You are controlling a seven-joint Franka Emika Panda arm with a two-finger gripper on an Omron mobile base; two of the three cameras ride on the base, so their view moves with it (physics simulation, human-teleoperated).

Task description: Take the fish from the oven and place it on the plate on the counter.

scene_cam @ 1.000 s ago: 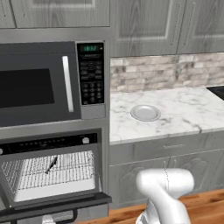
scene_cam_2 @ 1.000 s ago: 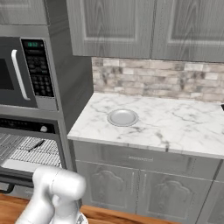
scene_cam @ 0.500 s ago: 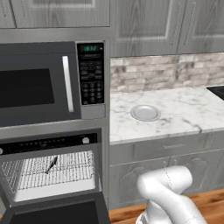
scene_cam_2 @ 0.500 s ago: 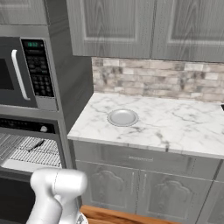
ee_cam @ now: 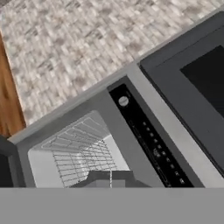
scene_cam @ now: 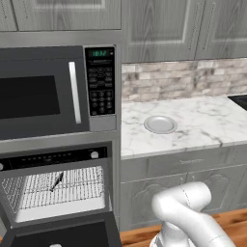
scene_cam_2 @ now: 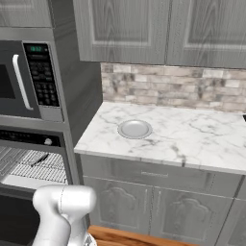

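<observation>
A: Changed since the earlier frames: oven door, formerly part-lowered, now swung down flat; the arm's elbow sits lower and further back. Fish, plate and counter unshifted. Entry by view, please.

B: Left base view. Item one: the oven (scene_cam: 58, 193), cavity open, wire rack exposed. Item two: the fish (scene_cam: 57, 181), lying on that rack left of centre, long axis running diagonally front-left to back-right. Item three: the plate (scene_cam: 160, 124), bare, on the counter (scene_cam: 202, 120), well to the right of the oven and higher.

A: Right base view?

B: Fish (scene_cam_2: 40, 159) again on the rack, a thin dark sliver near the cavity's right wall as seen from this side. Plate (scene_cam_2: 135, 129) near the counter's (scene_cam_2: 192, 134) left end.

A: Hand view?

B: The gripper (ee_cam: 110, 177), fingertips pressed together, nothing between them. Ahead of it: the oven's (ee_cam: 144, 131) control strip with its knob, and the open cavity with the rack just past the tips. I cannot pick out the fish here.

A: Governing relation?

B: Judged: fish lies ahead of the gripper and deeper inside the cavity. Fingers must part first, then straddle the fish across its narrow width, not along its length.
</observation>
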